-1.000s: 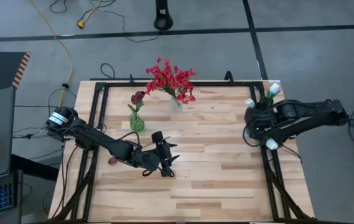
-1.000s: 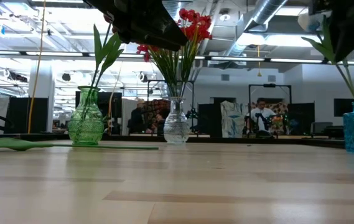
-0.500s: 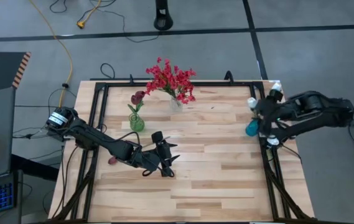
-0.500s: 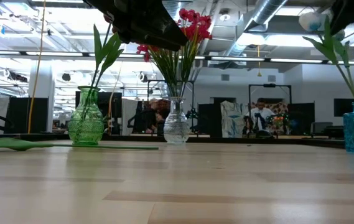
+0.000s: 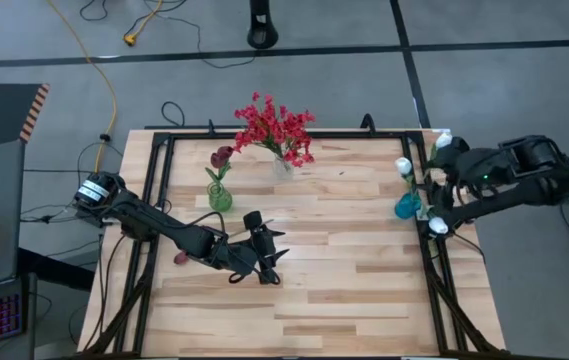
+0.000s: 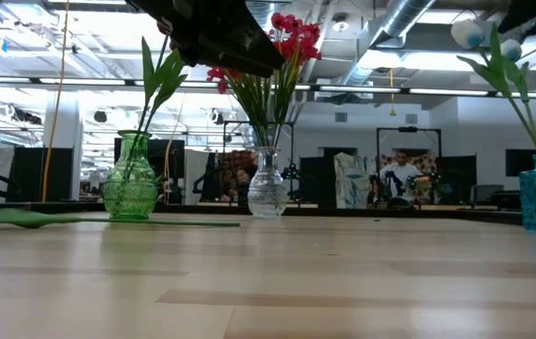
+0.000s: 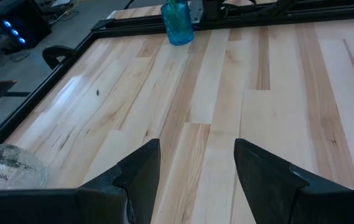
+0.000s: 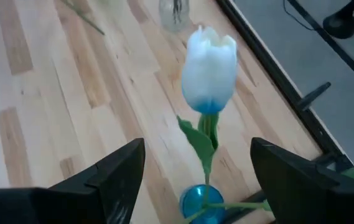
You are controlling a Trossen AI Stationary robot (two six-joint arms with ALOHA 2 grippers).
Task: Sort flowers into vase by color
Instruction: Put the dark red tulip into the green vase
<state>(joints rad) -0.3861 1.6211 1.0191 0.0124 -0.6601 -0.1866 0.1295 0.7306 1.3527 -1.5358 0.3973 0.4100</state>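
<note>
Flowers stand sorted in three vases, each colour to its own. Taking the table as a clock seen from overhead, the red sprays fill the clear glass vase at about twelve o'clock, the dark maroon bud rises from the green vase at about eleven, and the white tulips sit in the blue vase out at three, by the table's rim. One more maroon bud lies flat on the wood at about nine, its green stem showing along the tabletop in the low view; I judge it is the stem left to sort. The right gripper hangs over the blue vase with its fingers spread wide and nothing between them; a white tulip stands free in the gap, stem down in the vase mouth, which looks like a flower just set down, and the wide fingers leave room to lift clear without dragging it out. The left gripper hovers low near the table's middle, jaws apart and empty, facing across toward three o'clock, near enough to the lying bud to fetch it next.
</note>
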